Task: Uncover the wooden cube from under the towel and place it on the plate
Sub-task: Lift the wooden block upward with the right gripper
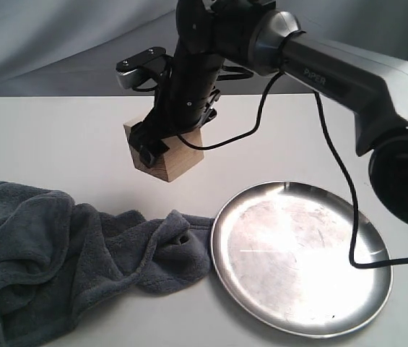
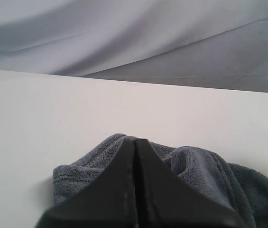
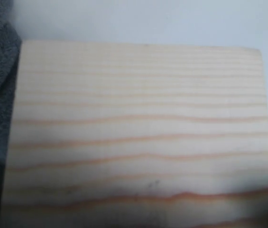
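Uncover's done: towel (image 1: 59, 246) bunched aside on the tabletop (image 1: 52, 137), right fingers (image 1: 146, 153) pinching the cube (image 1: 180, 160), possibly just lifted, short of the bare plate (image 1: 297, 253); left fingers (image 2: 110, 190) pressed together, empty; placing still to do.

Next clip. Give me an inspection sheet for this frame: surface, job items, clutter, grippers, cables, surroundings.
Surface: white table, matte.
Job's things: wooden cube uncovered, beyond the towel, not on the plate. Towel bunched at front left, one end reaching the plate's rim. Plate holds nothing.
Clutter: nothing seen.
Grippers: right gripper shut on the wooden cube, reaching across from the right. Left gripper shut, fingers together above the towel.
Cables: black cable loops from the right arm and crosses over the right side of the plate.
Surroundings: grey cloth backdrop.
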{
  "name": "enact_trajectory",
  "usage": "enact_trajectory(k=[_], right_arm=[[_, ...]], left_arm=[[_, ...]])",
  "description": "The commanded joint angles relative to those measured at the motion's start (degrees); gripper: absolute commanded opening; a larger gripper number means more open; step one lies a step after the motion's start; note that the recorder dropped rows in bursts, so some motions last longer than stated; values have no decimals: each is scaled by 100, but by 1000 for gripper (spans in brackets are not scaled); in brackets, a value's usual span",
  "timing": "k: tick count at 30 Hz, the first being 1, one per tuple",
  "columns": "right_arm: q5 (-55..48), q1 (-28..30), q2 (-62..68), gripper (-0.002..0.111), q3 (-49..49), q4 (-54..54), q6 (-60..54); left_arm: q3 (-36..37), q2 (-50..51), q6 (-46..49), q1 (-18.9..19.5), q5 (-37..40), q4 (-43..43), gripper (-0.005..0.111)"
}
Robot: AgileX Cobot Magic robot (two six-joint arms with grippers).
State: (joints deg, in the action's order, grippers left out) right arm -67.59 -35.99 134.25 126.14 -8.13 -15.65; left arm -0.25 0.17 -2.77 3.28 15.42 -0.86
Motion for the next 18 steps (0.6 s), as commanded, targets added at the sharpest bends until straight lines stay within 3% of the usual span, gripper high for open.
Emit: enact_trajectory(k=[1,18], right_arm=[[39,19,-257,5,-2,26,-68],[-237,352,-706,5,-144,-103,-82]], left_arm=[[25,-17,3,2,-57,-25,0],[25,-17,3,2,-57,-25,0]])
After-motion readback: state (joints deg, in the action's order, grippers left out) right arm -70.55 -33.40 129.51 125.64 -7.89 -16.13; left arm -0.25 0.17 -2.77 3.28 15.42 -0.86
